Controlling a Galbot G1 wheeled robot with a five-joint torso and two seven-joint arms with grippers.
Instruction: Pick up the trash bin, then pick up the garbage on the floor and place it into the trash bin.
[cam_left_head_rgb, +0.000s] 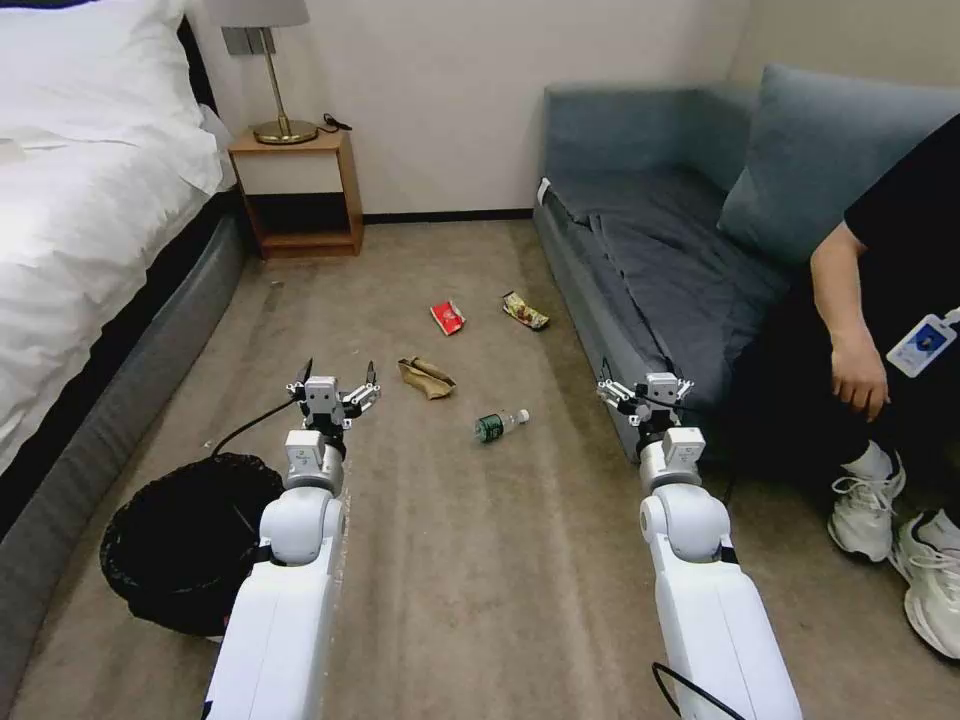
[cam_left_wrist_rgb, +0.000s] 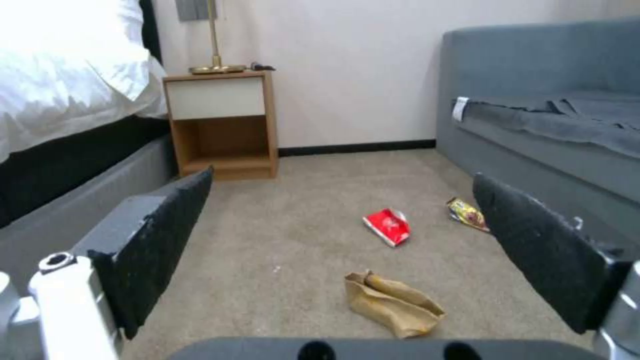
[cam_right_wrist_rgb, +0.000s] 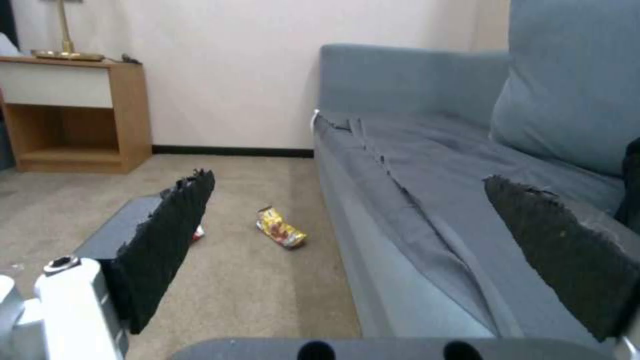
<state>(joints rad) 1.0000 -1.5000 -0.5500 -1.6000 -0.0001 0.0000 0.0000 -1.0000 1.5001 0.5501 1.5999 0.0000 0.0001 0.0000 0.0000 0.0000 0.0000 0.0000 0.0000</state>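
Trash bin (cam_left_head_rgb: 185, 545) beside left gripper (cam_left_head_rgb: 337, 385) (agape)

My arms are glossy white shells with rounded joints, each ending in a grey end effector with black-padded fingers (cam_left_wrist_rgb: 160, 240), black cables trailing.

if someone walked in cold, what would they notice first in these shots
Probably the litter strewn on the carpet between bed and sofa: a red packet, a yellow wrapper, a crumpled paper bag and a small bottle. Next, the two white arms reaching forward over the floor, left gripper and right gripper both open and holding nothing. The black-lined bin stands on the floor beside the left arm, near the bed.
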